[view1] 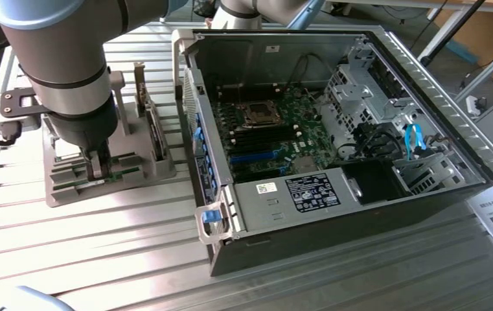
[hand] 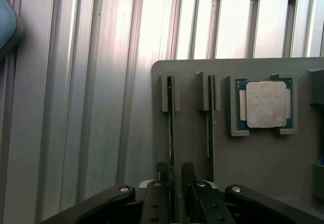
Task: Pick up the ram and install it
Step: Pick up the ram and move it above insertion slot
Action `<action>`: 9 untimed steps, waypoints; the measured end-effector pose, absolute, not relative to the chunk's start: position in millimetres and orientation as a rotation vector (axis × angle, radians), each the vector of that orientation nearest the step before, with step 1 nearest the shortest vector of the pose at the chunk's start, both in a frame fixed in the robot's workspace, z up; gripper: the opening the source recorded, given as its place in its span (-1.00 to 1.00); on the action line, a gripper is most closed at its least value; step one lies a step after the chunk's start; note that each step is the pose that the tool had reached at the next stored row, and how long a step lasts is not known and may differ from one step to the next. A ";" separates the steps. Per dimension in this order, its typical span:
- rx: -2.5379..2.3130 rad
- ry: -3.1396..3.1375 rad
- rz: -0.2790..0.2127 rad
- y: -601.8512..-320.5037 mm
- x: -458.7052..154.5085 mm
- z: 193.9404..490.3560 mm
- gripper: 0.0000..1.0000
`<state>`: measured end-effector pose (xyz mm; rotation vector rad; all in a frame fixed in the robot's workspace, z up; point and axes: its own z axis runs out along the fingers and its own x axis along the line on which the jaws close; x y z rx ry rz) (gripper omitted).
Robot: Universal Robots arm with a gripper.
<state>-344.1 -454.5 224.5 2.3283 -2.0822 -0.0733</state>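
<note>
Two rams stand on edge in slots of a grey holder (hand: 253, 158). One ram (hand: 171, 117) runs straight in between my fingertips; the other ram (hand: 209, 122) stands in the neighbouring slot. My gripper (hand: 175, 172) is open, one black finger (hand: 162, 176) on each side of the first ram's middle, and no grip on it shows. In the exterior view my gripper (view1: 99, 168) reaches down into the holder (view1: 65, 188) at that view's left, and its fingers hide part of the ram there.
A square silver processor chip (hand: 264, 104) lies in a pocket of the holder. The open computer case (view1: 453, 168) lies to the exterior view's right, its motherboard (view1: 268, 139) exposed. Upright plates (view1: 153, 123) stand on the holder beside my gripper. A ribbed aluminium table (view1: 99, 246) lies underneath.
</note>
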 end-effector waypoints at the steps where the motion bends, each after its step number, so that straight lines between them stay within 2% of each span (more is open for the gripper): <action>1: 2.329 -2.081 -0.073 -454.5 -344.1 224.5 -0.50; 9: 2.329 -2.081 -0.073 -454.3 -338.9 224.5 -0.50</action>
